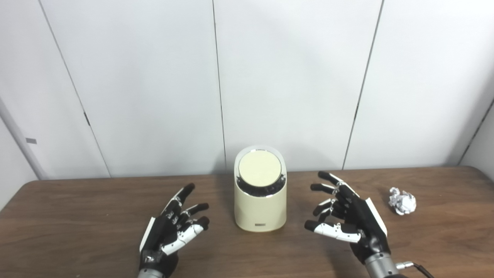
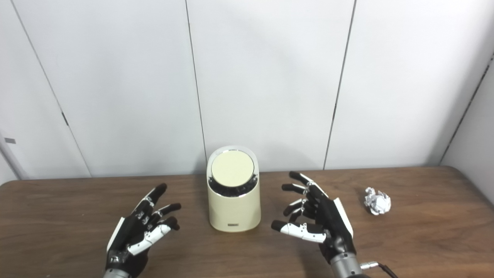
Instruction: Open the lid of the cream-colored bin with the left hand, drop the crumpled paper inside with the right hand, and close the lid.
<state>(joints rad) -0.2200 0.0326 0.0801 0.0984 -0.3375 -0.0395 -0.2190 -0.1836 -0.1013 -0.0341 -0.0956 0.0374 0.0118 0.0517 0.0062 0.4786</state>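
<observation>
White wall panels behind, brown wooden desk (image 1: 77, 216) in front, pretty bare setup. From the left eye, the bin (image 1: 260, 191) sits mid-desk close to the back edge, and its round lid (image 1: 259, 169) is down, tilted toward the camera. It looks like light, smooth plastic, so I'd guess it slides if shoved; better to press or lift the lid at its rim than grab the body. The paper (image 1: 402, 200) is well off toward the right edge. Crumpled, soft, weighs nothing, so a loose pinch around the ball should do.

Right eye view, same story: left hand (image 2: 139, 229) is spread wide, holding nothing, near the bin's left side but apart from it. Right hand (image 2: 314, 220) is wide too, empty, between bin and paper, touching neither.
</observation>
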